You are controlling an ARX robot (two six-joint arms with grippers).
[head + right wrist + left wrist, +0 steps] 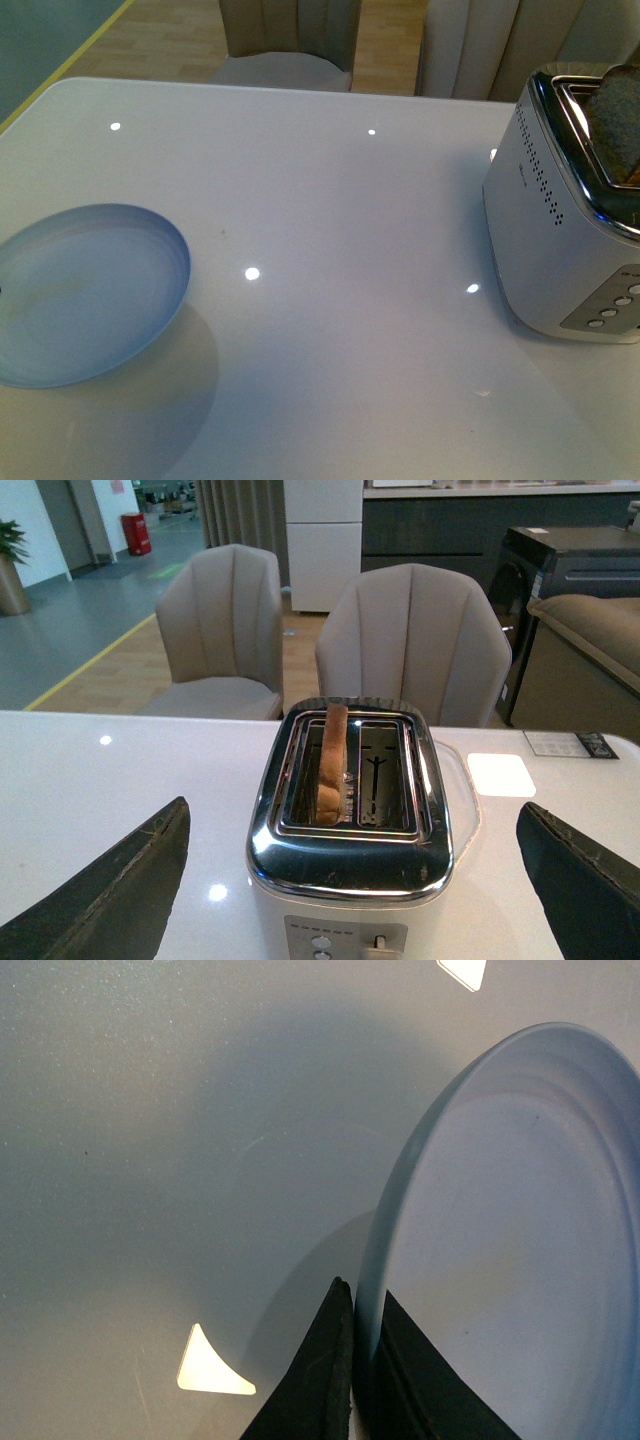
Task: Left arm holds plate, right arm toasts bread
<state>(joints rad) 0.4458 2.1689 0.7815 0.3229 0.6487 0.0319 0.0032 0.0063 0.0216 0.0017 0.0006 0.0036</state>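
Bread (333, 760) stands in one toaster (350, 865) slot (right edge of the table (330, 200), partly cropped), right gripper (352, 810) agape. Left gripper (362, 1298) pinches the empty plate (90, 290) by its rim.

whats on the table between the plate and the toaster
Nothing. In the front view, the stretch of white table between the plate and the toaster is bare, with only small bright light reflections on it.

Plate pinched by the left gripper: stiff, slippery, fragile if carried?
The plate is probably stiff: its rim keeps a clean curve where the left gripper pinches it. Its smooth surface and that single edge grip suggest it could slip or pivot. Its shadow on the table suggests it is lifted, so a jolt might drop it.
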